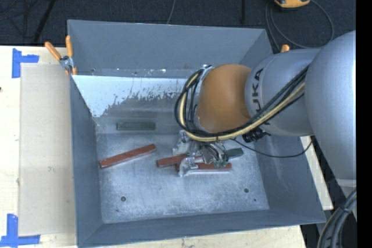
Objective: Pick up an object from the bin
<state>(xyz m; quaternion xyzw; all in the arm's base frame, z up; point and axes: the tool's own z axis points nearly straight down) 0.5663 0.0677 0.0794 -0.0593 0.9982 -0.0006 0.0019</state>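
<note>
Your gripper (195,164) sits low at centre frame over a reddish-brown stick (168,162) on the bin (174,206) floor; you cannot tell whether it grips.

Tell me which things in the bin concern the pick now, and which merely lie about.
Job: gripper; short reddish-brown stick beneath it.
Lying about: long reddish-brown stick, left; grey bar, behind; dark green piece, right.

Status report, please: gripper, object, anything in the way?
Gripper low over reddish-brown flat stick, centre of bin. Second reddish-brown stick apart at left. Dark grey bar farther back, clear.
</note>
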